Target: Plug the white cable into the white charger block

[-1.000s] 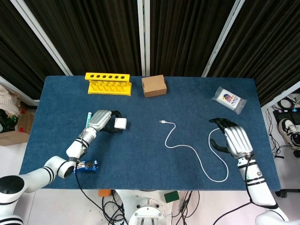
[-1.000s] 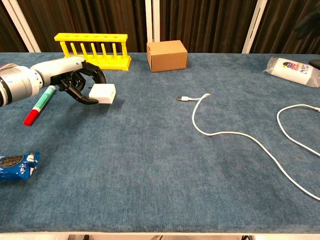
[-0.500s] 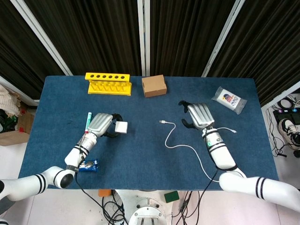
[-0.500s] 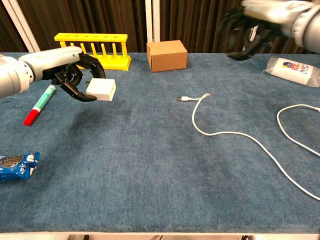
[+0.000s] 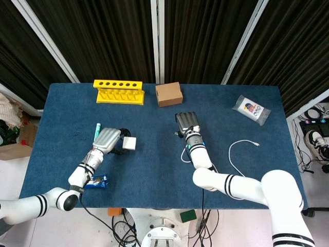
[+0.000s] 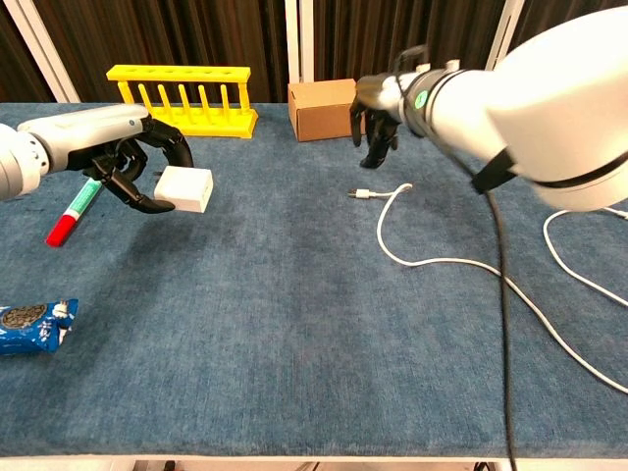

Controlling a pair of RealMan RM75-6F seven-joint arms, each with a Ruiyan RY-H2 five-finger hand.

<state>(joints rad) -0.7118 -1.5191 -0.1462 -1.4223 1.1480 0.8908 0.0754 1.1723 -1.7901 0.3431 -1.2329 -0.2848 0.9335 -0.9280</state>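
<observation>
While lifted off counter:
left hand: grips charger, fingers wrapped
right hand: above cable plug end, fingers apart, downward, empty
cable: lying mid-counter, unplugged

No text, brand name or number can be read in either view. The blue snack packet at eight o'clock on the table shows a dark sandwich cookie picture, its lettering too small to read. The clear pouch at two o'clock carries a colourful printed label, also illegible
</observation>
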